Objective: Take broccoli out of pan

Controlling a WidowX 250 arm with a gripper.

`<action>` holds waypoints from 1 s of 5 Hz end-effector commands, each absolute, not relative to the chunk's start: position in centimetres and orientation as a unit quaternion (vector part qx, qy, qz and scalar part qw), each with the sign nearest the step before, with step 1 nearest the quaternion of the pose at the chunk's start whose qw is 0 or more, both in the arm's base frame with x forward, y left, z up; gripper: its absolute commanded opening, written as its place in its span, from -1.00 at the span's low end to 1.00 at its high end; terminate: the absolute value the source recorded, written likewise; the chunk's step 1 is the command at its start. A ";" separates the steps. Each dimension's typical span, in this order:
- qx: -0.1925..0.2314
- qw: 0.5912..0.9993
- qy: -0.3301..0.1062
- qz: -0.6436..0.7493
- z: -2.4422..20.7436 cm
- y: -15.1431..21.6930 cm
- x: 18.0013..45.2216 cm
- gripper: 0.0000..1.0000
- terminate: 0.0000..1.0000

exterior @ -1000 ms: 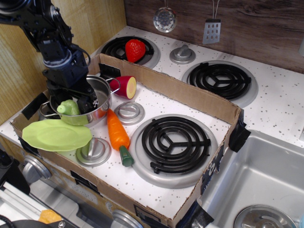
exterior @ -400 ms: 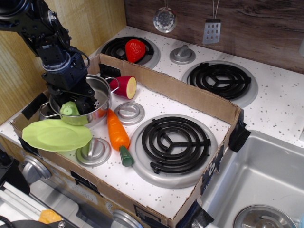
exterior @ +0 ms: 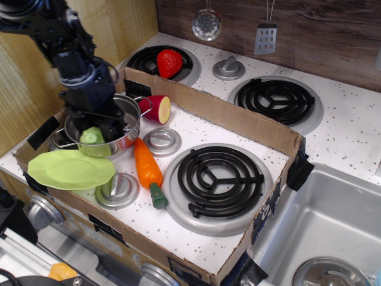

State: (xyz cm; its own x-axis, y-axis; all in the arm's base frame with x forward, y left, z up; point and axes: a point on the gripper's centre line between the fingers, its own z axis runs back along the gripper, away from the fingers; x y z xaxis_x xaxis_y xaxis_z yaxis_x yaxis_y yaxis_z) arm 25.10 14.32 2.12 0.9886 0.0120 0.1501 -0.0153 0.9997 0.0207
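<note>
The broccoli [exterior: 92, 136], a small pale green toy, lies inside the pan [exterior: 130, 112], a shiny steel pot at the left end of the cardboard tray. My black gripper [exterior: 95, 126] reaches down into the pan from above, its fingers right at the broccoli. One dark finger [exterior: 111, 128] shows just right of the broccoli. The pan's rim and the gripper's body hide the grip, so I cannot tell whether the jaws are closed on the broccoli.
A lime-green plate [exterior: 70, 169] lies just in front of the pan. An orange carrot [exterior: 147, 168] lies to the pan's right, beside a silver knob [exterior: 162, 141]. A halved red fruit [exterior: 158, 108] sits right of the pan. A cardboard wall [exterior: 214, 110] rings the tray. A strawberry [exterior: 169, 62] rests on the back burner.
The gripper has shifted slightly right over the pan. The broccoli has moved a little right, from the pan's left rim toward its middle.
</note>
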 end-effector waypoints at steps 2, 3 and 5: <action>0.087 0.993 -0.080 -0.010 9.0 14.4 28.2 -1.00 -1.00; 0.140 0.989 -0.054 -0.003 13.3 12.2 28.4 -1.00 -1.00; 0.121 0.989 -0.053 0.064 13.9 6.3 28.0 -1.00 -1.00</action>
State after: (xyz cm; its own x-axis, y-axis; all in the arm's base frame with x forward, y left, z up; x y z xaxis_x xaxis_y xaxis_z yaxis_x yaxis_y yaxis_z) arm 27.27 6.02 12.57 0.9898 0.1142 0.0856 -0.1308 0.9655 0.2252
